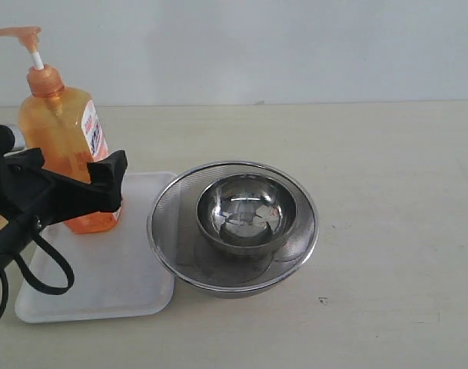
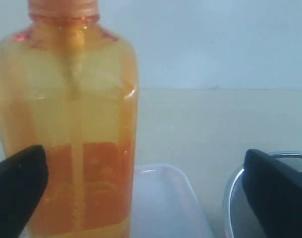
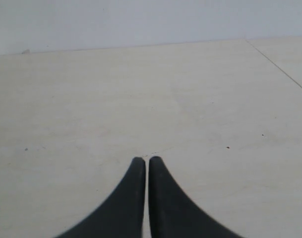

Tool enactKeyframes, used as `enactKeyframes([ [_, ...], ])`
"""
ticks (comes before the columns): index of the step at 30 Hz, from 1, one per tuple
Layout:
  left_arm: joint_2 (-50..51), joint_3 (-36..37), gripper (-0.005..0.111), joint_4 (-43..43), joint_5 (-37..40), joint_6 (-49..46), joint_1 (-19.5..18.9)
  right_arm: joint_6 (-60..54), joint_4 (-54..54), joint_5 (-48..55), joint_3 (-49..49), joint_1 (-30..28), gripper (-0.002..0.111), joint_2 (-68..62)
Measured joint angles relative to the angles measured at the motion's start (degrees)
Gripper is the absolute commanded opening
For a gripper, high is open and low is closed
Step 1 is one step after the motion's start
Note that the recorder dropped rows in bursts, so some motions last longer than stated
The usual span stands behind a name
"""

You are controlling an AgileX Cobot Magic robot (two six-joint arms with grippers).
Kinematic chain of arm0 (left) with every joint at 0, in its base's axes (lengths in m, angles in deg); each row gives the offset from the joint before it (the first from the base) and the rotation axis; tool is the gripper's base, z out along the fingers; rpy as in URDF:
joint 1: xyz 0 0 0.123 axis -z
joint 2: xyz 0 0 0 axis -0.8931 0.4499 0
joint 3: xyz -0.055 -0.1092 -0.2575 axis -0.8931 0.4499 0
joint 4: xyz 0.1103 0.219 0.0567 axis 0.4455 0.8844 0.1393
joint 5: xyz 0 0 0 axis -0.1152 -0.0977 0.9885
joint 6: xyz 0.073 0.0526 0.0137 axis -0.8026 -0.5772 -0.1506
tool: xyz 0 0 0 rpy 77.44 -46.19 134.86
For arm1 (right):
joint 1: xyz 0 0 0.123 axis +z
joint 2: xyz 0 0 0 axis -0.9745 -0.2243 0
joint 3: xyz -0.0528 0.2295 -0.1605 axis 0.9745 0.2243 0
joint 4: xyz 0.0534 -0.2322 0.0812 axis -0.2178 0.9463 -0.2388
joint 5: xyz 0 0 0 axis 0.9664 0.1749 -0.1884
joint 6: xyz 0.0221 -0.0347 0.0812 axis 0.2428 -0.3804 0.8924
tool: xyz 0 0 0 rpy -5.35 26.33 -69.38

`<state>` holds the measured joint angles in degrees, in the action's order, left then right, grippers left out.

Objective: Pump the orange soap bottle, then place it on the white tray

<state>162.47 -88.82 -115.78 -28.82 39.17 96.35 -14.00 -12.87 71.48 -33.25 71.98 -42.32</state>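
The orange soap bottle (image 1: 61,134) stands upright on the far left part of the white tray (image 1: 103,284), pump head (image 1: 22,34) raised. My left gripper (image 1: 71,169) is open wide just in front of the bottle's lower half, its black fingers spread to either side. In the left wrist view the bottle (image 2: 71,124) fills one side, close by one finger (image 2: 17,183) and apart from the other, with the left gripper (image 2: 143,163) not closed on it and the tray (image 2: 165,203) behind. My right gripper (image 3: 146,159) is shut over bare table, out of the exterior view.
A round steel mesh strainer (image 1: 168,231) with a smaller steel bowl (image 1: 247,211) inside it sits right beside the tray. Its rim (image 2: 230,193) shows next to one left finger. A pale wall runs along the table's far edge.
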Motion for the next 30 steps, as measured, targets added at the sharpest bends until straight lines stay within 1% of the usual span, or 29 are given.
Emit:
enactKeyframes([
  [4,-0.12,0.00,0.110,-1.32,0.00,1.65,0.00,0.00,0.00,0.00,0.00,0.00,0.000,0.00],
  [7,-0.22,0.00,0.110,-6.59,-1.03,1.79,0.00,0.00,0.00,0.00,0.00,0.00,0.000,0.00],
  [10,-0.22,0.00,0.110,-8.66,-2.62,1.24,0.00,0.00,0.00,0.00,0.00,0.00,0.000,0.00],
  [13,-0.22,0.00,0.110,-8.66,-4.22,-0.83,0.00,0.00,0.00,0.00,0.00,0.00,0.000,0.00],
  [23,0.28,0.00,0.110,-8.66,-6.13,-4.16,0.00,0.00,0.00,0.00,0.00,0.00,0.000,0.00],
  [30,5.77,-1.69,0.110,-8.66,-9.24,-4.64,0.00,0.00,0.00,0.00,0.00,0.00,0.000,0.00],
])
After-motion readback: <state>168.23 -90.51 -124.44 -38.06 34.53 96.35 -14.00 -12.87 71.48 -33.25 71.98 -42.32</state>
